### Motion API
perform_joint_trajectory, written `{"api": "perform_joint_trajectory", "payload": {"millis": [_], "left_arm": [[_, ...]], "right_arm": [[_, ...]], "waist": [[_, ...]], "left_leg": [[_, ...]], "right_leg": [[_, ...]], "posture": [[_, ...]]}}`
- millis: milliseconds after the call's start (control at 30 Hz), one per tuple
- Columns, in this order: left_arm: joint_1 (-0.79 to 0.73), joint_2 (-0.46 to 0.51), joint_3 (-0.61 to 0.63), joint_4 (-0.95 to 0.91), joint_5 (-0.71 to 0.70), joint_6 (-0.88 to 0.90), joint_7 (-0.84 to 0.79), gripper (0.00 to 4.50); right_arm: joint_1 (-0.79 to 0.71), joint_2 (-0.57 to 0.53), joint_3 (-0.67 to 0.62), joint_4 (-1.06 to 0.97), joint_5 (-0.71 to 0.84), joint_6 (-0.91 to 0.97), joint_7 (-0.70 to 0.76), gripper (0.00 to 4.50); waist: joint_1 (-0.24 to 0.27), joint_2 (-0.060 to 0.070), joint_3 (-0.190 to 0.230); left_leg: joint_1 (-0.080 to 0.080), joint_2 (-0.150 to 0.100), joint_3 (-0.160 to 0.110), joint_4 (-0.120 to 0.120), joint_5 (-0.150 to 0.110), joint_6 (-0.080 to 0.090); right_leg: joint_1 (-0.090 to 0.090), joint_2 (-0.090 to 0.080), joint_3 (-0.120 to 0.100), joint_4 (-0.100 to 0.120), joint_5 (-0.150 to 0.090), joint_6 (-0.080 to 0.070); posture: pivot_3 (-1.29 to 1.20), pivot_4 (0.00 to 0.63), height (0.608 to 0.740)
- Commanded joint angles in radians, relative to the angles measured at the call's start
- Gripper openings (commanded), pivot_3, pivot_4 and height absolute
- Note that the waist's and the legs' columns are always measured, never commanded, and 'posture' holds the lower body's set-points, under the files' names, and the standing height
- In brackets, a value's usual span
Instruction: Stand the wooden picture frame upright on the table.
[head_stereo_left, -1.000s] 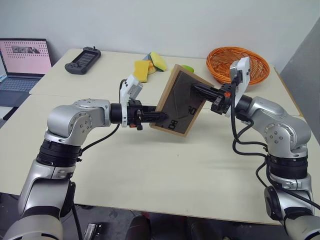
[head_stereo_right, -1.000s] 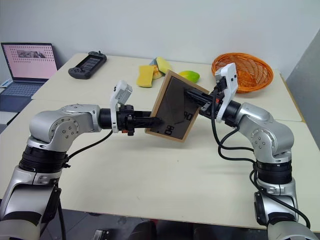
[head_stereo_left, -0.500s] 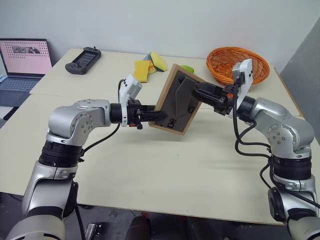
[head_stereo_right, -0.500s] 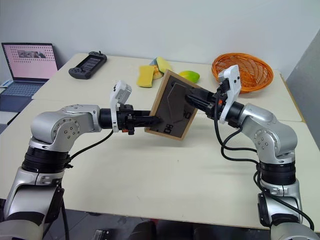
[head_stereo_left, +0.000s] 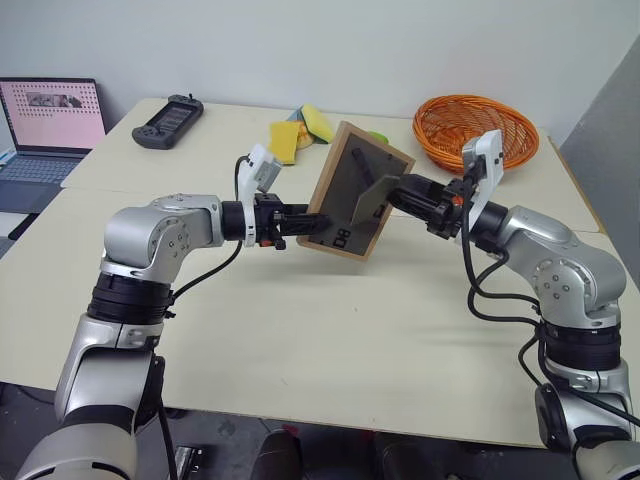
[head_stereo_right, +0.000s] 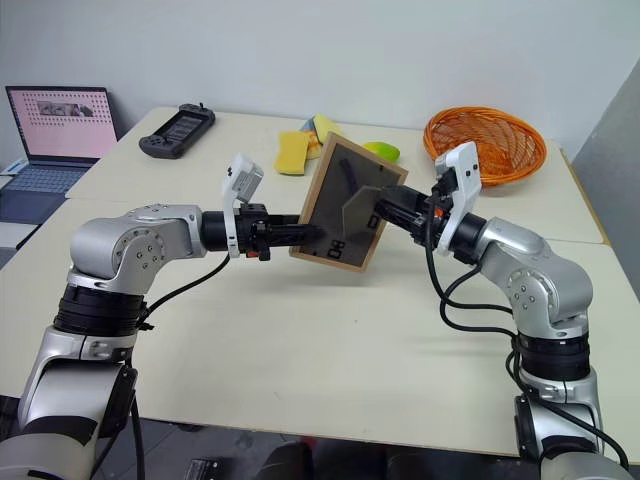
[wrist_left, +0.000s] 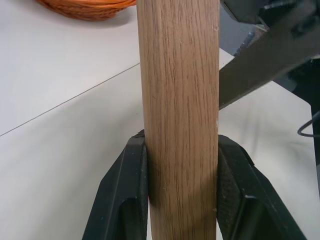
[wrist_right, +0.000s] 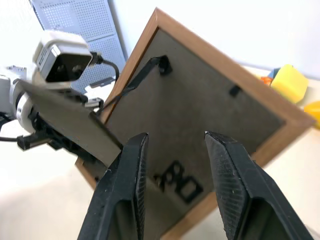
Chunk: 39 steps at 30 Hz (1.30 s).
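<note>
Two grippers meet at the wooden picture frame (head_stereo_left: 352, 191), which you see tilted and lifted clear of the table (head_stereo_left: 300, 330). At left, the left gripper (head_stereo_left: 308, 222) is clamped on the frame's edge. At right, the right gripper (head_stereo_left: 395, 192) has its fingers apart beside the swung-out easel stand (head_stereo_left: 367, 197).

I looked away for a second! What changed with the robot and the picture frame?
The right gripper let go of the easel stand and opened; the stand, flat against the back before, now swings out from the wooden picture frame. The left gripper stayed clamped on the frame's edge, holding it tilted above the table.
</note>
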Motion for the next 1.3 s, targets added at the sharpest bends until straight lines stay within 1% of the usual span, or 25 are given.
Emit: {"api": "perform_joint_trajectory", "payload": {"millis": [33, 233, 433, 467, 500, 567, 633, 733, 767, 800, 867, 900, 1033, 1067, 1167, 1300], "left_arm": [[-0.049, -0.006, 0.055, -0.03, -0.008, -0.021, -0.015, 1.29], [-0.056, -0.012, 0.061, -0.021, 0.001, -0.024, -0.016, 1.29], [-0.081, -0.002, 0.112, -0.02, -0.059, 0.075, -0.017, 1.29], [-0.082, 0.001, 0.117, -0.023, -0.067, 0.094, -0.022, 1.29], [-0.083, 0.005, 0.127, -0.024, -0.081, 0.123, -0.024, 1.29], [-0.083, 0.011, 0.147, -0.024, -0.109, 0.194, -0.017, 1.29], [-0.072, 0.017, 0.167, -0.031, -0.14, 0.279, 0.003, 1.29], [-0.051, 0.015, 0.21, -0.058, -0.197, 0.428, 0.043, 1.29], [-0.047, 0.011, 0.226, -0.066, -0.213, 0.47, 0.058, 1.29], [-0.045, -0.002, 0.257, -0.062, -0.233, 0.548, 0.082, 1.29], [-0.033, -0.024, 0.301, -0.062, -0.278, 0.648, 0.132, 1.29], [-0.026, -0.03, 0.312, -0.062, -0.303, 0.673, 0.156, 1.29], [0.028, -0.024, 0.297, -0.02, -0.528, 0.684, 0.312, 1.29], [0.044, -0.015, 0.291, -0.028, -0.571, 0.684, 0.341, 1.29], [0.06, 0.004, 0.286, -0.032, -0.692, 0.684, 0.441, 1.29], [0.031, -0.001, 0.301, 0.022, -0.791, 0.684, 0.569, 1.29]], "right_arm": [[0.0, -0.026, -0.005, -0.006, -0.022, -0.041, 0.013, 1.89], [0.001, -0.042, -0.005, 0.038, -0.045, -0.071, 0.029, 1.89], [0.023, -0.052, 0.011, 0.06, -0.075, -0.105, 0.05, 1.89], [0.025, -0.058, 0.016, 0.063, -0.094, -0.133, 0.055, 1.89], [0.038, -0.078, 0.04, 0.064, -0.161, -0.229, 0.071, 1.89], [0.085, -0.153, 0.132, 0.08, -0.388, -0.537, 0.091, 1.89], [0.129, -0.226, 0.206, 0.154, -0.588, -0.838, 0.076, 1.89], [0.154, -0.264, 0.237, 0.279, -0.73, -1.127, 0.016, 1.89], [0.153, -0.268, 0.241, 0.312, -0.763, -1.197, -0.004, 1.89], [0.147, -0.277, 0.249, 0.35, -0.822, -1.284, -0.044, 1.89], [0.131, -0.284, 0.256, 0.418, -0.917, -1.413, -0.122, 1.89], [0.121, -0.284, 0.257, 0.449, -0.954, -1.461, -0.157, 1.89], [0.065, -0.274, 0.27, 0.554, -1.153, -1.613, -0.362, 1.89], [0.057, -0.27, 0.273, 0.577, -1.184, -1.636, -0.4, 1.89], [0.03, -0.26, 0.282, 0.633, -1.244, -1.679, -0.478, 1.89], [0.007, -0.25, 0.292, 0.663, -1.311, -1.712, -0.567, 1.89]], "waist": [[0.0, 0.0, 0.0], [-0.001, 0.0, 0.0], [-0.002, 0.0, 0.0], [-0.002, 0.0, 0.0], [-0.002, 0.0, 0.0], [-0.002, 0.0, 0.0], [-0.002, 0.0, 0.0], [-0.003, 0.0, 0.0], [-0.005, 0.0, 0.0], [-0.006, 0.0, 0.0], [-0.01, 0.0, 0.0], [-0.013, 0.0, 0.0], [-0.02, 0.0, 0.0], [-0.021, 0.0, 0.0], [-0.019, 0.0, 0.0], [-0.017, 0.0, 0.0]], "left_leg": [[0.0, 0.0, 0.0, 0.0, 0.0, 0.0], [0.0, 0.0, 0.0, 0.001, 0.001, 0.001], [0.001, 0.0, -0.002, 0.001, 0.001, 0.001], [0.001, 0.0, -0.001, 0.001, 0.001, 0.001], [0.001, 0.0, -0.002, 0.001, 0.001, 0.001], [0.001, 0.0, -0.001, 0.001, 0.001, 0.001], [0.001, 0.0, -0.002, 0.001, 0.001, 0.001], [0.001, 0.0, -0.002, 0.001, 0.001, 0.001], [0.001, 0.0, -0.002, 0.001, 0.001, 0.001], [0.001, 0.0, -0.002, 0.001, 0.001, 0.001], [0.001, 0.0, -0.002, 0.002, 0.001, 0.001], [0.001, 0.0, -0.002, 0.002, 0.001, 0.001], [0.002, 0.0, -0.003, 0.004, 0.003, -0.002], [0.003, 0.0, -0.003, 0.004, 0.004, -0.004], [0.003, 0.0, -0.003, 0.004, 0.005, -0.005], [0.003, -0.001, -0.004, 0.005, 0.005, -0.006]], "right_leg": [[0.0, 0.0, 0.0, 0.0, 0.0, 0.0], [0.0, 0.0, -0.001, 0.002, 0.0, 0.0], [0.0, 0.0, -0.003, 0.005, 0.0, 0.0], [0.0, 0.0, -0.003, 0.006, 0.0, 0.0], [0.0, 0.0, -0.003, 0.006, 0.0, 0.0], [0.0, 0.0, -0.003, 0.006, 0.0, 0.0], [0.0, 0.0, -0.004, 0.005, 0.0, 0.0], [0.0, 0.0, -0.005, 0.004, -0.001, 0.001], [0.0, -0.001, -0.004, 0.004, -0.001, 0.001], [0.0, -0.001, -0.004, 0.005, 0.0, 0.0], [0.0, -0.001, -0.004, 0.007, 0.0, 0.0], [0.0, -0.001, -0.004, 0.007, 0.0, 0.0], [0.0, -0.001, -0.005, 0.01, 0.0, 0.0], [0.0, -0.001, -0.005, 0.01, 0.0, 0.0], [0.001, -0.001, -0.005, 0.011, 0.0, 0.0], [0.002, -0.003, -0.006, 0.011, 0.0, 0.0]], "posture": [[0.0, 0.15, 0.74], [0.0, 0.15, 0.74], [0.0, 0.15, 0.74], [0.0, 0.15, 0.74], [0.0, 0.15, 0.74], [0.0, 0.15, 0.74], [0.0, 0.15, 0.74], [0.0, 0.15, 0.74], [0.0, 0.15, 0.74], [0.0, 0.15, 0.74], [0.0, 0.15, 0.74], [0.0, 0.15, 0.74], [0.0, 0.15, 0.74], [0.0, 0.15, 0.74], [0.0, 0.15, 0.74], [0.0, 0.15, 0.74]]}}
